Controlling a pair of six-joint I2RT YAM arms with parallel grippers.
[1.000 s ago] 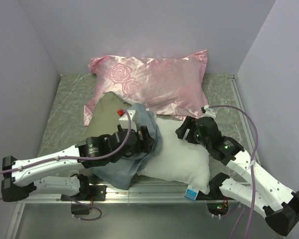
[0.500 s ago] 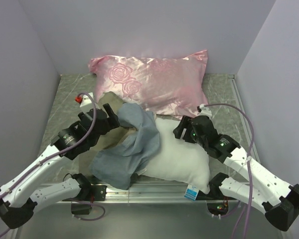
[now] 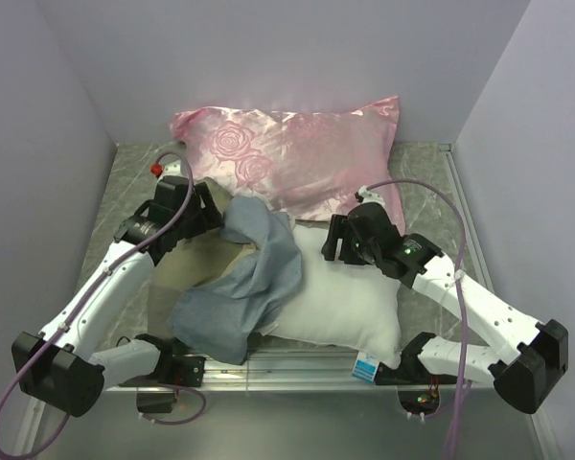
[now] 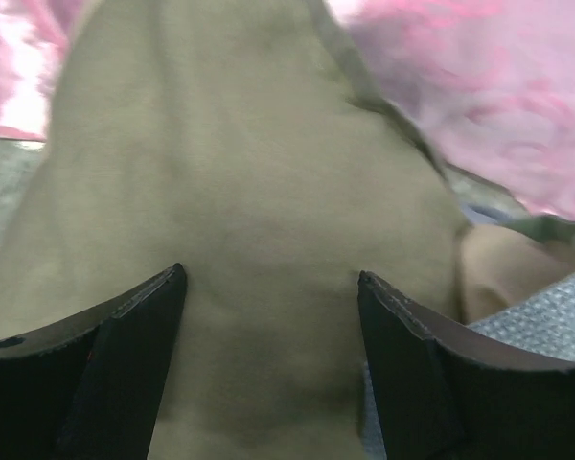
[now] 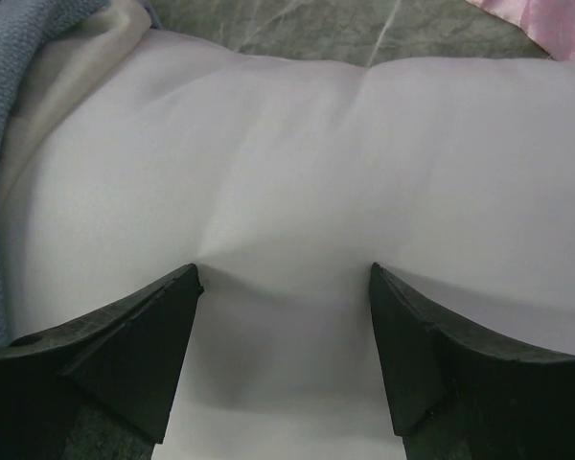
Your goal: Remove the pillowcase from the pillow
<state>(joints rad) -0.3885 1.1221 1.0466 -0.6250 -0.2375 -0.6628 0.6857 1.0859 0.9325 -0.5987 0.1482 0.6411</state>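
The pillowcase (image 3: 241, 280) lies crumpled on the left, slate blue-grey face up, with a tan-olive part (image 3: 187, 261) beside it. It overlaps the left end of the white pillow (image 3: 350, 302). My left gripper (image 3: 214, 209) hangs open over the tan fabric (image 4: 259, 172), its jaws (image 4: 270, 278) apart with cloth showing between them, not pinched. My right gripper (image 3: 332, 245) is open at the pillow's back edge. Both its fingertips press into the white pillow (image 5: 383, 153), midway point (image 5: 284, 273). The blue cloth edge (image 5: 5, 105) shows at the left of the right wrist view.
A shiny pink rose-patterned pillow (image 3: 297, 158) lies along the back wall, touching the pillowcase and pillow. Walls close in left, back and right. A small tag (image 3: 368, 368) sits at the pillow's front corner by the table's metal front rail (image 3: 297, 369).
My left arm has swung from over the front of the pillowcase to the back left, above the tan part. My right gripper has shifted slightly back and left on the pillow.
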